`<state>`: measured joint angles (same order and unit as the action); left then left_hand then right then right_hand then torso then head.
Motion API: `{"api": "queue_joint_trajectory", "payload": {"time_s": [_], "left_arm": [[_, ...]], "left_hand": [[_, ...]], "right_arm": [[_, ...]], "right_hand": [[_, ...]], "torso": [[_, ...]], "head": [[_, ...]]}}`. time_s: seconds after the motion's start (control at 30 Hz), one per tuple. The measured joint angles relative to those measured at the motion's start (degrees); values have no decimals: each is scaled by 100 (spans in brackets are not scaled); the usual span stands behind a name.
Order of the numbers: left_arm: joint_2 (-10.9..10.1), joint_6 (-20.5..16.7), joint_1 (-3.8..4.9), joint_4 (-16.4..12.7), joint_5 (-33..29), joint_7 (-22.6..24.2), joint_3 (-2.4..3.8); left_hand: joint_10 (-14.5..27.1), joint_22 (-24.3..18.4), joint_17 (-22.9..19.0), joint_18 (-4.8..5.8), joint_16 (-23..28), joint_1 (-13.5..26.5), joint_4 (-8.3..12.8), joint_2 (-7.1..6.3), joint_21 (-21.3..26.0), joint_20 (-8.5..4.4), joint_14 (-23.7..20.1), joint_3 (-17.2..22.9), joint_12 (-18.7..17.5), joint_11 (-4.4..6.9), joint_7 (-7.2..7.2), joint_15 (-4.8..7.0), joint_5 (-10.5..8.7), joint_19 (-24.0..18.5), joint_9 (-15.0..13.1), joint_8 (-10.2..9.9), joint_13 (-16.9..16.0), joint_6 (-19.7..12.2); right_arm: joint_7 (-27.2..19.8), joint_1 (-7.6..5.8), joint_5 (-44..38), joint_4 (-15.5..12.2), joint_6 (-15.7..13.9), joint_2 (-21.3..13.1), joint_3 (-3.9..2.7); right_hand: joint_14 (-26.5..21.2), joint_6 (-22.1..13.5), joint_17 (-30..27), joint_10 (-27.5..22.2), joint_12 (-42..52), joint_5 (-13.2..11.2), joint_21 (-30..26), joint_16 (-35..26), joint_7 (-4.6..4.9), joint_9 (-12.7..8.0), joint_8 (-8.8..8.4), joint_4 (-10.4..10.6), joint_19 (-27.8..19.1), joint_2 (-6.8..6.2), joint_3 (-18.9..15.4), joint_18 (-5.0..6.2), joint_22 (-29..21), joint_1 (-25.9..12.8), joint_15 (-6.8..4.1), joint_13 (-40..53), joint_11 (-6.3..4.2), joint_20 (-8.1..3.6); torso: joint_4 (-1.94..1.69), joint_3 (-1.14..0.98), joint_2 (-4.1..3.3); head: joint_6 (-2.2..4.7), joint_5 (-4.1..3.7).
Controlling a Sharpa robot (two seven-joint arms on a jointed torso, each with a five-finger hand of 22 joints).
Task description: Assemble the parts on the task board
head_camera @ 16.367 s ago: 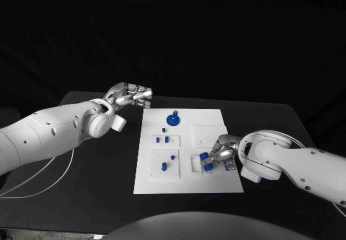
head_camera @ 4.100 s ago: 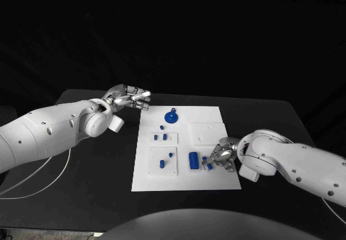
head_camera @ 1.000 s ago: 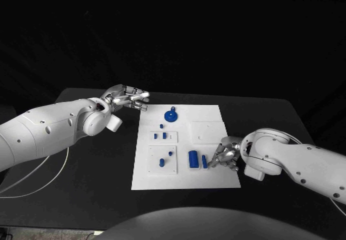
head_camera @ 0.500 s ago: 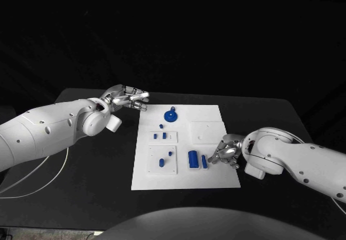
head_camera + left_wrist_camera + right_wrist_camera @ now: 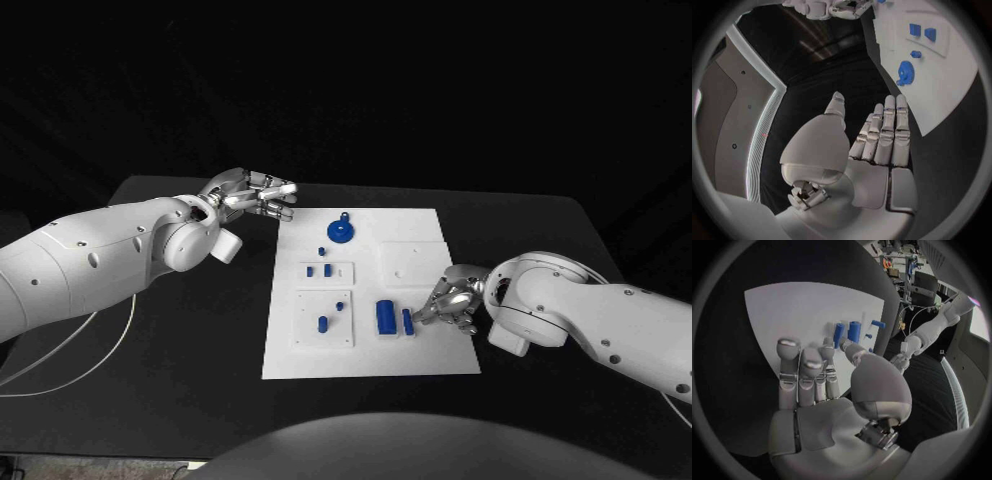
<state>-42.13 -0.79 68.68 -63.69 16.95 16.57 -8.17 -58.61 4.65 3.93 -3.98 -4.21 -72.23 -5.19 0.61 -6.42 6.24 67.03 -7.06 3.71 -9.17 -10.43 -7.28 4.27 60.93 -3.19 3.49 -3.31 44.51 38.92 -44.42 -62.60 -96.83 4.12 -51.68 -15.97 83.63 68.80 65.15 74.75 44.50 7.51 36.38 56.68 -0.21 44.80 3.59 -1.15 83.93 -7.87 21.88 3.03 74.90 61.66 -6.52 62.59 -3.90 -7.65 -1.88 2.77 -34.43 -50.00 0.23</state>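
The flat white plastic task board [image 5: 418, 350] lies mid-table, stiff and light. My right hand [image 5: 450, 304], fingers closed and empty, sits beside the small blue oblong part [image 5: 388, 317] — slippery; I'd pinch its long sides

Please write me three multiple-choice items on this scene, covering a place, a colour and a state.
1. Where does the left hand hover?
A. over the black table beside the task board's far left corner
B. over the board's near right corner
C. on the round part

2. What colour are the parts on the task board?
A. red
B. blue
C. green

3. What does the right hand hold?
A. the round part
B. a long part
C. nothing

Answers: 1 A, the head view shows it off the board's far corner. 2 B, the round part and the long part are blue. 3 C, the right wrist view shows bare fingers.
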Motion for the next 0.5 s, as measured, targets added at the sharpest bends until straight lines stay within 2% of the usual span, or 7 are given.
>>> {"api": "queue_joint_trajectory", "payload": {"time_s": [0.3, 0.5], "left_arm": [[7, 1, 0, 3, 0, -1, 0], [7, 1, 0, 5, 0, -1, -1]], "left_hand": [[0, 0, 0, 0, 0, 0, 0, 0, 0, 0, 0, 0, 0, 0, 0, 0, 0, 0, 0, 0, 0, 0], [0, 0, 0, 0, 0, 0, 0, 0, 0, 0, 0, 0, 0, 0, 0, 0, 0, 0, 0, 0, 0, 0]], "right_arm": [[32, 29, -31, 22, 152, 62, -4], [61, 57, -64, 47, 246, 97, -9]], "right_hand": [[0, 86, -5, 0, 0, -180, 0, 0, -41, 136, 0, -97, 0, 107, -163, 0, 0, 169, 1, -12, 0, 0], [-1, 86, -11, 0, 0, -285, 0, 0, -41, 171, 0, -113, 0, 108, -179, 0, 0, 169, 1, -31, 0, 0]], "torso": [[-8, 7, 0], [-7, 7, 0]], "head": [[0, -4], [0, 3]]}}
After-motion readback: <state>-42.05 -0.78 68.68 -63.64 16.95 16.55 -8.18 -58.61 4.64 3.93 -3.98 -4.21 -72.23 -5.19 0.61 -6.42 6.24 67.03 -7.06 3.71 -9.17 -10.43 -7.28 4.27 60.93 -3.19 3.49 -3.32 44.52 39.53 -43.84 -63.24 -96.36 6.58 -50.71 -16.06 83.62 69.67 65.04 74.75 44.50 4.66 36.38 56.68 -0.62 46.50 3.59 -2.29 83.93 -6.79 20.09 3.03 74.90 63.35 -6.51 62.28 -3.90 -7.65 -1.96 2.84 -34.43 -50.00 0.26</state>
